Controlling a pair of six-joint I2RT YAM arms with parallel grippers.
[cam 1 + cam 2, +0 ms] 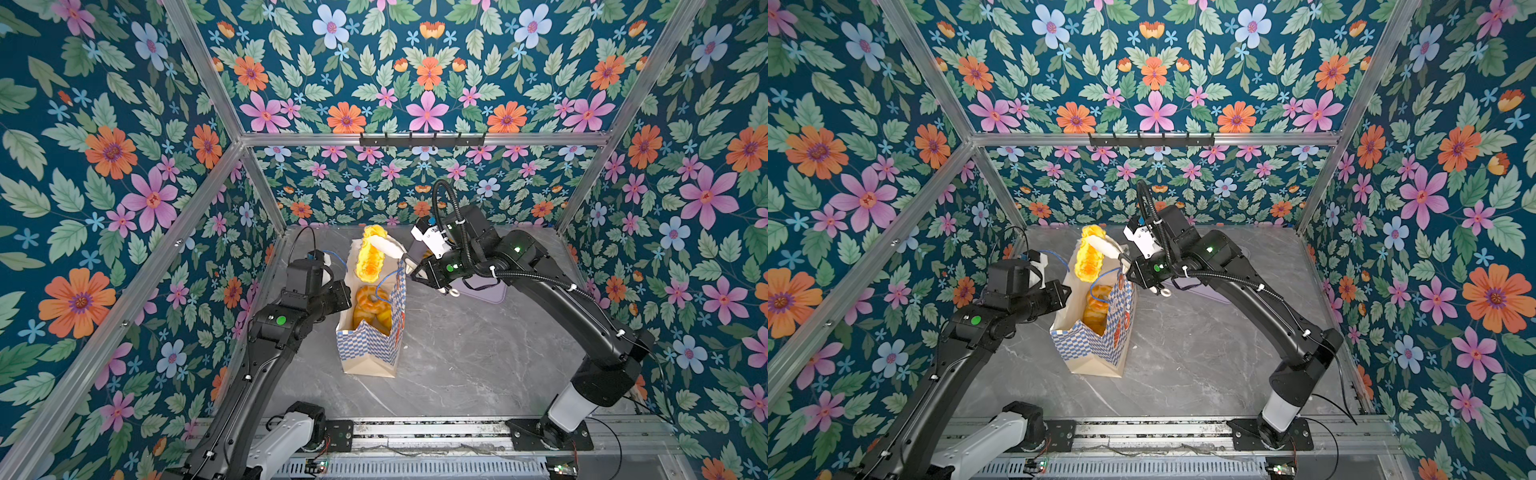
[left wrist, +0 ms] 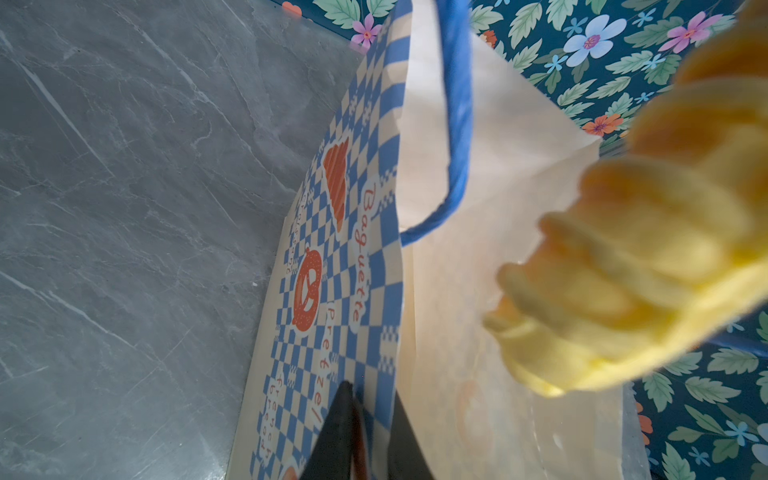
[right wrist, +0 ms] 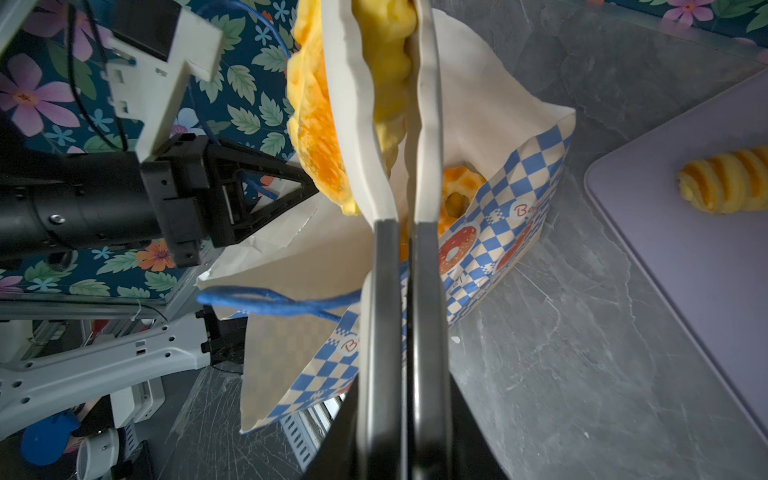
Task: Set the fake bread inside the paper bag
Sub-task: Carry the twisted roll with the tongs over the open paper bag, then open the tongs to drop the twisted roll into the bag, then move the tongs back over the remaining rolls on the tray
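Note:
The blue-and-white checkered paper bag (image 1: 365, 353) (image 1: 1096, 353) stands upright left of centre on the grey table, mouth open. Several golden pieces of fake bread (image 1: 372, 309) (image 1: 1098, 307) lie inside it, among them a ring donut (image 3: 457, 195). My left gripper (image 1: 344, 294) (image 2: 370, 415) is shut on the bag's left wall, one finger outside and one inside. My right gripper (image 1: 380, 243) (image 3: 386, 33) is shut on white-tipped metal tongs holding a ridged yellow-orange pastry (image 1: 371, 259) (image 1: 1089, 259) (image 2: 623, 266), which hangs over the far end of the bag's mouth. Another ridged pastry (image 3: 723, 183) lies on the lilac tray (image 3: 706, 291).
The lilac tray (image 1: 492, 295) lies right of the bag, partly under my right wrist. A blue cord handle (image 3: 274, 301) (image 2: 457, 124) arches over each side of the bag's mouth. Floral walls close in on three sides, and a metal rail (image 1: 415, 432) runs along the front.

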